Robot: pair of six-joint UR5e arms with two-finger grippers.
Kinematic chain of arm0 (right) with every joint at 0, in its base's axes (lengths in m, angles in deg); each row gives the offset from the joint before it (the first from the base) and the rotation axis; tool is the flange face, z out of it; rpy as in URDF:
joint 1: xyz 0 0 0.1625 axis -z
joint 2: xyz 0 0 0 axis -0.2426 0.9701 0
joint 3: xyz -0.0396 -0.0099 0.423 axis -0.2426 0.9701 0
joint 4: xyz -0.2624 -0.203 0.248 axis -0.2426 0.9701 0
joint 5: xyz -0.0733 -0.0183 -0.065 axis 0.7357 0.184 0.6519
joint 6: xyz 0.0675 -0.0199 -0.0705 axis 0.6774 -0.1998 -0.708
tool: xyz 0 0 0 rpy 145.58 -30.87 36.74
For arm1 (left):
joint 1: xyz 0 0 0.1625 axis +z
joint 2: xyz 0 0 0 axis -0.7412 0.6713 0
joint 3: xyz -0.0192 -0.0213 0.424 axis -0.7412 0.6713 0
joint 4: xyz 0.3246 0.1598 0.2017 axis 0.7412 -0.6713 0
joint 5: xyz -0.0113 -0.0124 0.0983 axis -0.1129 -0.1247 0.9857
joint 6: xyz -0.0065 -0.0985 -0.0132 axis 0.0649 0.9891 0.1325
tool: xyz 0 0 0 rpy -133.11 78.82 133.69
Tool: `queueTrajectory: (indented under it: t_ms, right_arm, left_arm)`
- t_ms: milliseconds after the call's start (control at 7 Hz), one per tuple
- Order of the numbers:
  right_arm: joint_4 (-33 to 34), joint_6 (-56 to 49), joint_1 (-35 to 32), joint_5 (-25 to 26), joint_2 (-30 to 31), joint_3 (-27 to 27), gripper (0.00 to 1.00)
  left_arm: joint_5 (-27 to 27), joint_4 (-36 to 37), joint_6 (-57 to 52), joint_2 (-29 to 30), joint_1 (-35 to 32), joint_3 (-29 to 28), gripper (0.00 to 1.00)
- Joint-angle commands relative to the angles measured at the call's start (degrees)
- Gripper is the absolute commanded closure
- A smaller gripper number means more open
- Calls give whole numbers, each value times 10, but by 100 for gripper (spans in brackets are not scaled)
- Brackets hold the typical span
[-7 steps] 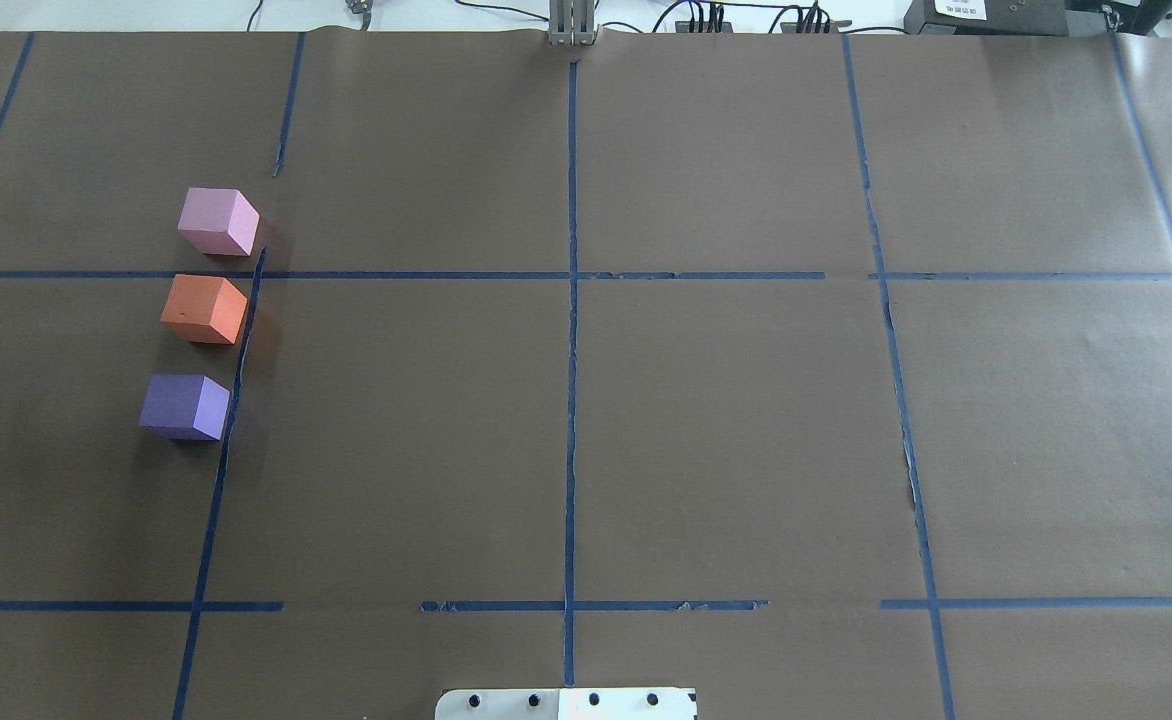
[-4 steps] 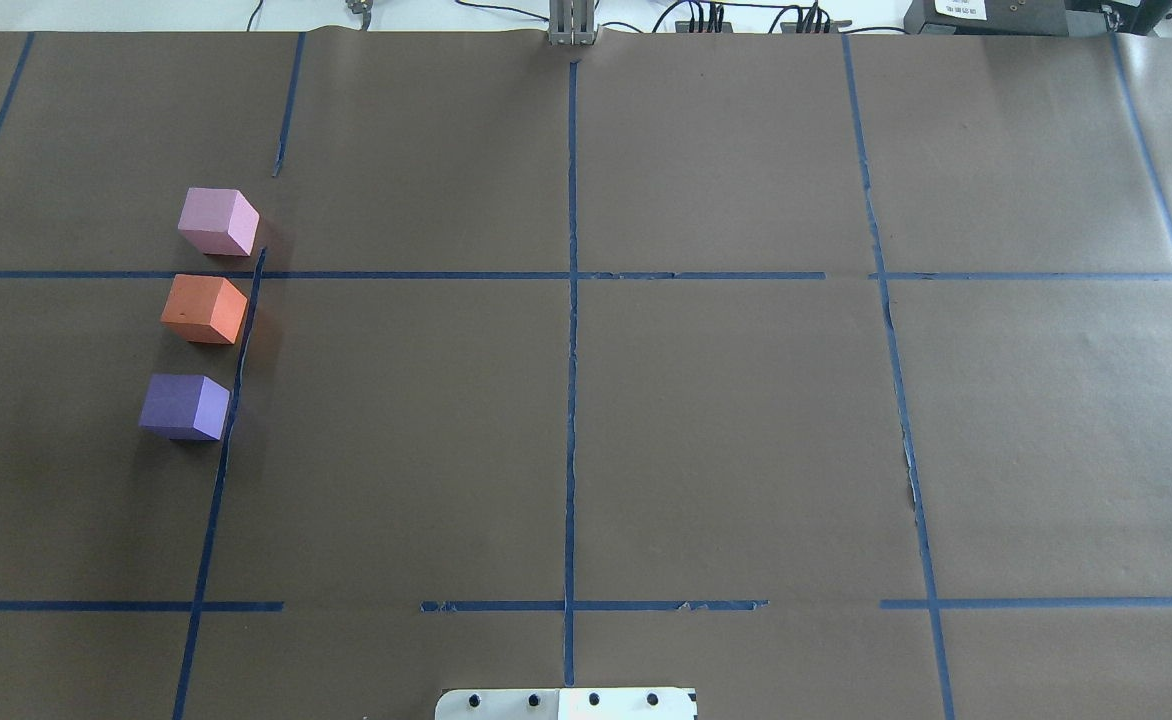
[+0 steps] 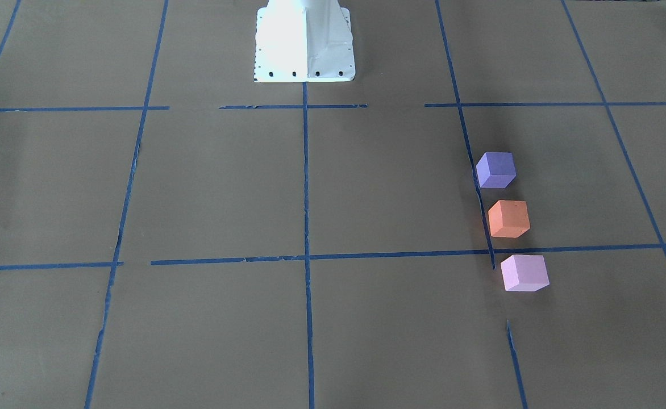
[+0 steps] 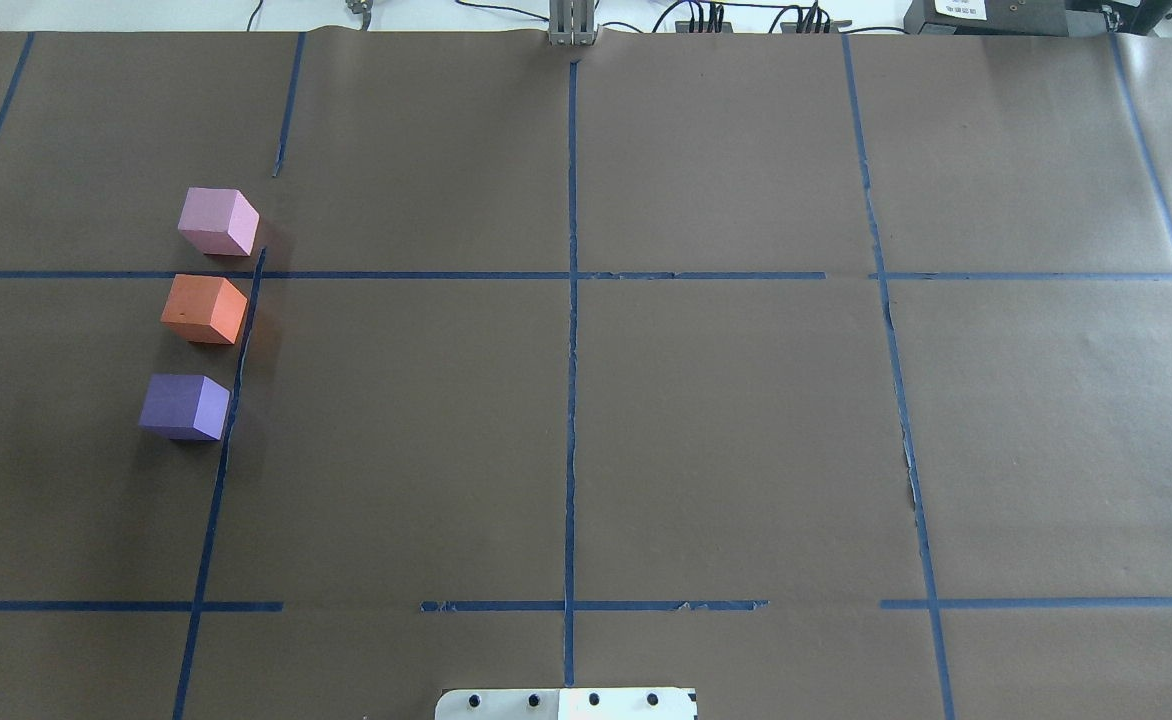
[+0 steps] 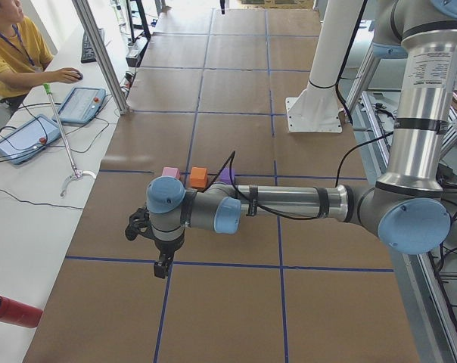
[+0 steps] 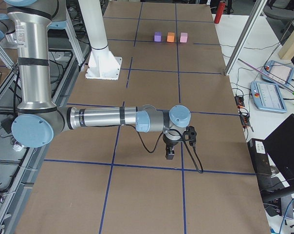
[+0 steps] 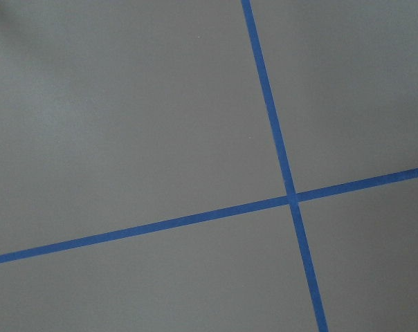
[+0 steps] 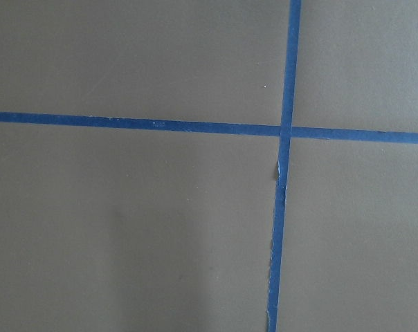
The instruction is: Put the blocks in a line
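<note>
Three blocks stand in a line on the brown table at my left side: the pale pink block (image 4: 218, 221) farthest, the orange block (image 4: 204, 309) in the middle, the violet block (image 4: 184, 406) nearest. In the front-facing view they are the violet block (image 3: 496, 169), orange block (image 3: 508, 218) and pink block (image 3: 524, 272). They stand apart with small gaps. My left gripper (image 5: 162, 266) shows only in the exterior left view, away from the blocks. My right gripper (image 6: 170, 153) shows only in the exterior right view, far from them. I cannot tell whether either is open.
Blue tape lines (image 4: 571, 300) form a grid on the table. The white post on a flat plate stands at the middle of my edge. An operator (image 5: 9, 53) sits beside the table with control tablets (image 5: 81, 104). A red cylinder (image 5: 13, 311) lies off the table.
</note>
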Motion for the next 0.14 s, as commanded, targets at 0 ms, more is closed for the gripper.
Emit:
queueTrajectory:
  t_ms: [0]
  right_arm:
    - [0,0,0,0,0,-1,0]
  left_arm:
    - [0,2,2,0,0,4,0]
